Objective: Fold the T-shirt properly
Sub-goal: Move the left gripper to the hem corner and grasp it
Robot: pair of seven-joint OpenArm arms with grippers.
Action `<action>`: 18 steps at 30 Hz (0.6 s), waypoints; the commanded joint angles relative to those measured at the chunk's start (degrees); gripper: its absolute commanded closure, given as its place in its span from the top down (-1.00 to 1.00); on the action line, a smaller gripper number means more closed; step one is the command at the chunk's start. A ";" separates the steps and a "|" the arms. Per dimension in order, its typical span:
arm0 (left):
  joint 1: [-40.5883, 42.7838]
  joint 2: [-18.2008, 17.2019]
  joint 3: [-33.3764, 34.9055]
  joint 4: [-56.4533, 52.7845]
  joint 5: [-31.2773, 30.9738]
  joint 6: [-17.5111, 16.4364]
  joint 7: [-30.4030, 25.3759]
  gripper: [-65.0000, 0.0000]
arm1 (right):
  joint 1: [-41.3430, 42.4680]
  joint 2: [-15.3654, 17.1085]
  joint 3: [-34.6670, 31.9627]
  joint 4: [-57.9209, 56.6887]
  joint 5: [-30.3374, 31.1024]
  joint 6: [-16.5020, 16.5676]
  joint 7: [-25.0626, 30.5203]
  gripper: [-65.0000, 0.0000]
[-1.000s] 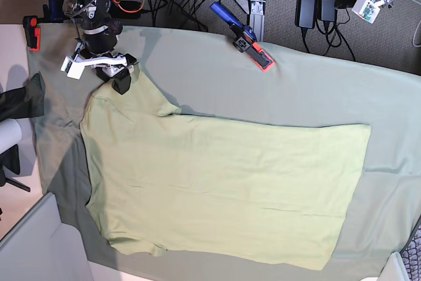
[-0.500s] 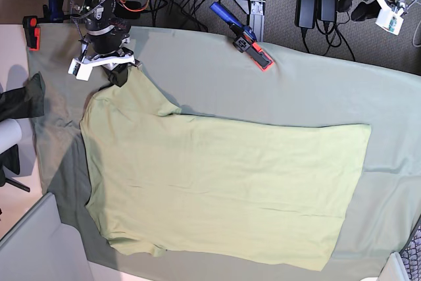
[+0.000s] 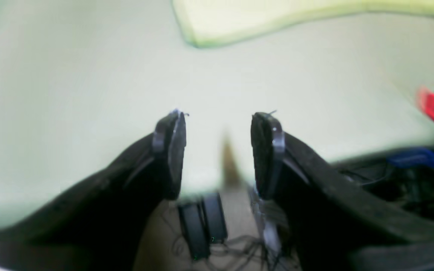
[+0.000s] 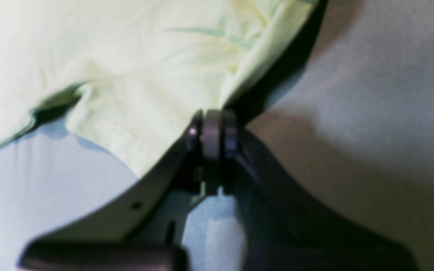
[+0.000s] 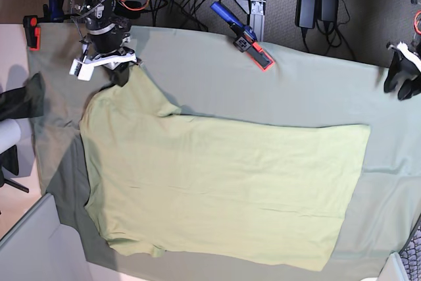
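Two grippers, one T-shirt, one tablecloth beneath it. Right gripper: fingers pressed together on T-shirt edge near sleeve. Left gripper: fingers spread, over cloth past shirt's far corner, apart from shirt; was beyond tablecloth edge earlier. Shirt looks unmoved. Long axis runs roughly left-right in base view; neck direction unclear, collar perhaps tucked under. One blue-black-red tool beyond, at far edge.

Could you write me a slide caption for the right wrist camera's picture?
Right wrist view: the right gripper pinches the edge of the pale yellow-green T-shirt, whose fabric lies creased beyond.
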 commanded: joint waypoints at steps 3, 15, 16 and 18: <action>-6.45 -1.11 1.01 -6.01 -2.56 -0.20 -0.81 -0.01 | 0.02 0.46 0.11 0.66 -1.18 0.63 0.48 -1.00; -22.77 1.79 8.00 -22.03 -4.15 -0.26 1.31 -0.01 | -0.22 0.44 0.11 0.66 -2.73 0.63 0.44 -1.00; -23.19 2.36 8.00 -22.53 -4.20 -0.37 1.75 -0.01 | -0.22 0.44 0.11 0.66 -2.73 0.63 0.44 -1.00; -23.19 3.34 8.00 -22.67 -4.63 -0.39 2.58 -0.01 | -0.26 0.44 0.11 0.66 -2.73 0.63 0.42 -1.00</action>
